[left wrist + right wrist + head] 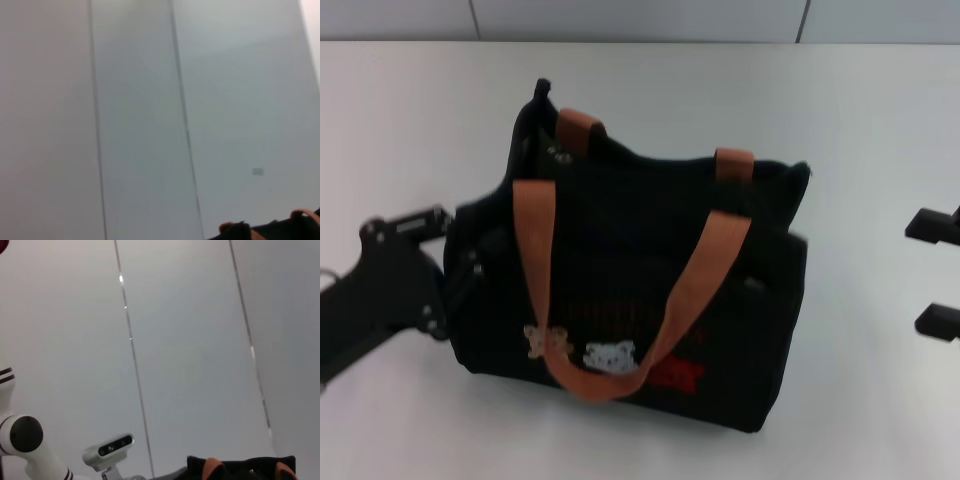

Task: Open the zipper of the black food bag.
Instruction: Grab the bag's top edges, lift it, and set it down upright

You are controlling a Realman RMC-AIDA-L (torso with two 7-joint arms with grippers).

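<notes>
The black food bag (640, 290) stands upright near the middle of the white table (860, 400), its long axis running from the robot's left and slightly farther away to its right and slightly nearer. The side with the small bear patches (590, 350) and the red lettering (678, 374) faces the head camera. The near orange-brown handle (620, 300) hangs down over that face in a loop; the far handle (582, 128) shows only as two short stubs above the back rim. The zipper (650, 165) follows the top rim along the same long axis, and the mouth of the bag looks slack, with the left end corner poking upward. The pull tab cannot be made out for certain.

The left gripper (455, 265) sits at the bag's left end wall, touching or pressed against the fabric there; its fingers are only slightly open and blend into the black cloth, so whether they are pinching it cannot be told. The right gripper (935, 275) moves in the air well apart from the bag at the table's right edge, its two fingers spread with nothing between them.

In the wrist views only a strip of the bag's top and handles appears below the pale wall panels (190, 340).
</notes>
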